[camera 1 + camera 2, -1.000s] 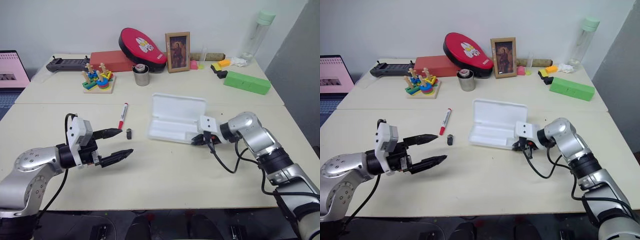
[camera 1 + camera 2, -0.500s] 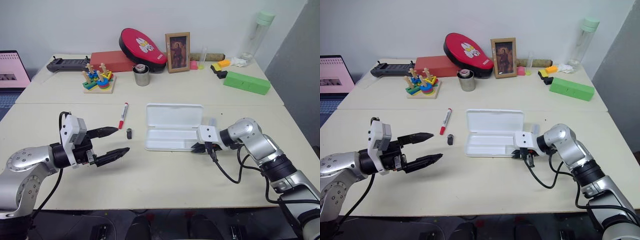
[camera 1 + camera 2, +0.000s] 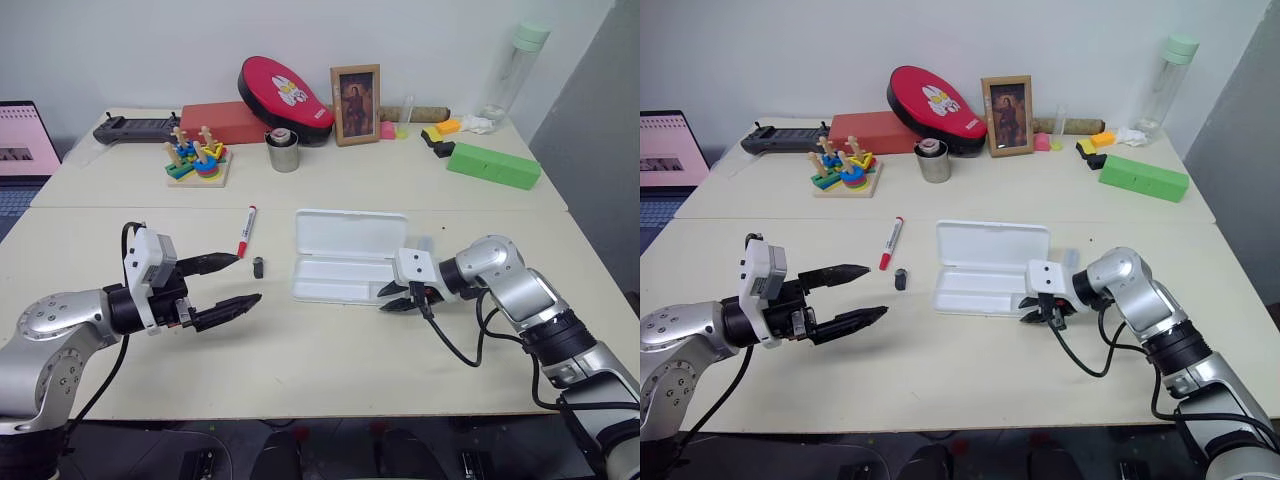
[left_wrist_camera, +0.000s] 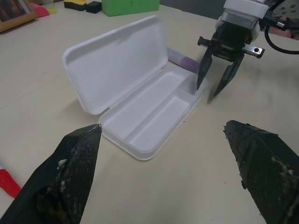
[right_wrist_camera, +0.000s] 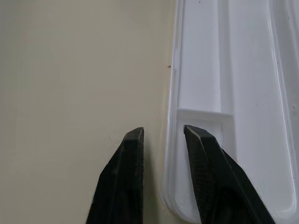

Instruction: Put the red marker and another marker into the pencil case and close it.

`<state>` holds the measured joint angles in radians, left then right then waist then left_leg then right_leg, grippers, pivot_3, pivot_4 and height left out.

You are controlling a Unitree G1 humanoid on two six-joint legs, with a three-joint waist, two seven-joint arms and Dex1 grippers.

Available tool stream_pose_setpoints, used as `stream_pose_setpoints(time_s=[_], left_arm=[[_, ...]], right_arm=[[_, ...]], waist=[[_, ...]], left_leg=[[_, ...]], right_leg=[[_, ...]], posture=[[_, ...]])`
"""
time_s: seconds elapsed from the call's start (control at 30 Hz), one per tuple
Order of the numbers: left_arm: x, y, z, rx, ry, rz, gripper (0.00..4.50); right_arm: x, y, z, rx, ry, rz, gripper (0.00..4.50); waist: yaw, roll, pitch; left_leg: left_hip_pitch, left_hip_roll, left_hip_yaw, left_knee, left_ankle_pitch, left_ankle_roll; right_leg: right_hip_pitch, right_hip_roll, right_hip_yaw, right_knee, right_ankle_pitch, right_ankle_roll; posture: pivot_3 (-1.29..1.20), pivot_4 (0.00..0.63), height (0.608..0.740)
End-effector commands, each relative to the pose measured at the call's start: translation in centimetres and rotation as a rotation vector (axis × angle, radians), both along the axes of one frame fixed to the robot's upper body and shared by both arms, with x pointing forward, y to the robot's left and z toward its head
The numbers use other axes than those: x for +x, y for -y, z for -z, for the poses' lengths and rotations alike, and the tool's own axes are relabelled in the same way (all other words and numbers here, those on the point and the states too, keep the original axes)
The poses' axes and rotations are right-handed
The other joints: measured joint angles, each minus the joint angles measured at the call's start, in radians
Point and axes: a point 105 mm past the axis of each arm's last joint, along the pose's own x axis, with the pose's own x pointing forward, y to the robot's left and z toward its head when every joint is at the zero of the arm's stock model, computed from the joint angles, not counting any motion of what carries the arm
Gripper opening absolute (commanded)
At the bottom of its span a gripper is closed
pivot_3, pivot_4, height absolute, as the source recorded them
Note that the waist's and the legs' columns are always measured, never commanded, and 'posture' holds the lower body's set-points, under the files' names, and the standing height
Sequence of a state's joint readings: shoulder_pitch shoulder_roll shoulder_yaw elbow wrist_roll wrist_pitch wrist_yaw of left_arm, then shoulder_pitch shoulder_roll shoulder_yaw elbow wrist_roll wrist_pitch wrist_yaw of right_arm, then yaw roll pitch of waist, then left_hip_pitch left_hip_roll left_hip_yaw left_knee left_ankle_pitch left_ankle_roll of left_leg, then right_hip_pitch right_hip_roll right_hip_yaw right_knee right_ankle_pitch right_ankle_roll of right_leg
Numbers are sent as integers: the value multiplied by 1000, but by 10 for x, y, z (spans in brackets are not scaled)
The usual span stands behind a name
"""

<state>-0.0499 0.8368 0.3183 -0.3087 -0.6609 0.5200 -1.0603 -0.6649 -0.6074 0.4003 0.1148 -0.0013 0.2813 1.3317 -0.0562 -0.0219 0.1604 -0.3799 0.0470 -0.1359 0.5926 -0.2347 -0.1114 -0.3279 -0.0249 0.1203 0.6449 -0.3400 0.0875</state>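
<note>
laptop point(image 3: 22, 150): far left edge of the table, screen lit pink.
left gripper point(image 3: 228, 284): hovers over the near-left table, fingers spread wide, holding nothing; tips aim toward the small black piece and the case.
ring toy point(image 3: 198, 162): colourful stacker on a wooden base, back left, next to a black controller point(image 3: 130, 127).
red box point(image 3: 225, 121): back of table, red oval pouch point(image 3: 283, 93) leaning just right of it.
red marker point(image 3: 244, 231): lies flat on the table left of the case, red cap toward the front, held by neither gripper.
black piece point(image 3: 257, 267): tiny, on the table between the red marker and the case, just past the left gripper tips.
metal cup point(image 3: 283, 150): back centre, beside a picture frame point(image 3: 355, 104).
pencil case point(image 3: 345, 252): centre of table, open and empty; lid tilted up at the back, divided tray at the front.
right gripper point(image 3: 396, 297): at the case's near right corner, fingers partly apart, holding nothing; in the right wrist view one finger point(image 5: 208, 163) sits over the tray rim, the other over bare table.
purple marker point(image 4: 182, 59): lies on the table just behind the case's right end, outside the tray, near the right gripper; partly hidden in the eye views.
green block point(image 3: 493, 165): back right, well apart from the case.
bottle point(image 3: 517, 66): clear with pale green cap, far back right corner.
table point(image 3: 320, 370): cream, seam running across behind the case.
</note>
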Motion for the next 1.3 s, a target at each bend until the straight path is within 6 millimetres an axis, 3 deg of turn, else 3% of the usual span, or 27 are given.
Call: stream_pose_setpoints(time_s=[0.03, 0.17, 0.27, 0.33, 0.37, 0.43, 0.57, 0.7, 0.8, 1.0, 1.17, 1.3], left_arm=[[4, -2, -10, -21, 33, -25, 4500], [22, -13, -21, -85, 76, -143, 4500], [53, -32, -12, -42, 72, -345, 4500], [75, -44, -6, -20, 68, -488, 4500], [86, -47, -5, -33, 70, -548, 4500], [105, -51, -1, -24, 72, -665, 4500], [129, -47, 12, 2, 63, -793, 4500], [143, -25, 15, -29, 53, -778, 4500], [156, -21, 23, -1, 21, -835, 4500], [173, -18, 36, 87, -9, -899, 4500], [181, -7, 60, 92, -97, -889, 4500], [181, -5, 69, 93, -131, -877, 3773]], right_arm=[[-5, -1, -28, 88, 12, -13, 2435], [-15, -5, -56, 223, -43, -5, 3228], [-17, -7, -85, 357, -56, 49, 3914], [-14, -6, -97, 406, -39, 89, 3914], [-14, -6, -102, 421, -31, 106, 4229], [-13, -6, -109, 442, -13, 130, 4451], [-15, -6, -117, 456, 19, 155, 4480], [-17, -2, -119, 446, 36, 178, 4480], [-16, 2, -122, 456, 51, 200, 4480], [-20, -1, -133, 504, 67, 204, 4480], [-18, -2, -139, 546, 85, 233, 4480], [-15, -4, -144, 583, 92, 259, 4500]], waist=[[0, 0, 0], [2, 0, 0], [8, -1, 0], [8, 0, 0], [9, 0, 0], [13, -1, -1], [20, -2, -1], [24, -2, -1], [24, -2, -1], [23, -2, -2], [23, -2, -2], [24, -3, -2]], left_leg=[[0, 0, 0, 0, 0, 0], [0, 0, 0, 0, 0, 0], [0, 0, -1, 0, 0, 0], [1, 0, -1, 0, 0, 0], [1, 0, -1, 1, 0, 0], [1, -1, -2, 1, 0, 0], [-1, -1, -2, 1, 0, 0], [-2, 0, -1, 1, 1, -2], [-2, -1, 0, 1, 2, -2], [-2, -1, 0, 1, 2, -1], [-2, -1, 0, 1, 2, -1], [-2, -1, 0, 1, 2, -1]], right_leg=[[0, 0, 0, 0, 0, 0], [0, 0, 0, 0, 0, 0], [1, 0, -1, 0, 0, 0], [1, 0, -1, 0, 0, 0], [1, 0, -1, 0, 0, 0], [1, 0, -1, 1, 1, 1], [0, 0, -1, 0, 1, 1], [-1, 0, -2, 0, 2, 0], [-2, -1, -2, 0, 2, 0], [-2, -1, -2, 1, 2, 1], [-3, -1, -2, 1, 2, 1], [-3, -1, -3, 1, 2, 1]], posture=[[0, 150, 740], [0, 150, 740], [0, 150, 740], [0, 150, 740], [0, 150, 740], [0, 150, 740], [0, 150, 740], [0, 150, 740], [0, 150, 740], [0, 150, 740], [0, 150, 740], [0, 150, 740]])
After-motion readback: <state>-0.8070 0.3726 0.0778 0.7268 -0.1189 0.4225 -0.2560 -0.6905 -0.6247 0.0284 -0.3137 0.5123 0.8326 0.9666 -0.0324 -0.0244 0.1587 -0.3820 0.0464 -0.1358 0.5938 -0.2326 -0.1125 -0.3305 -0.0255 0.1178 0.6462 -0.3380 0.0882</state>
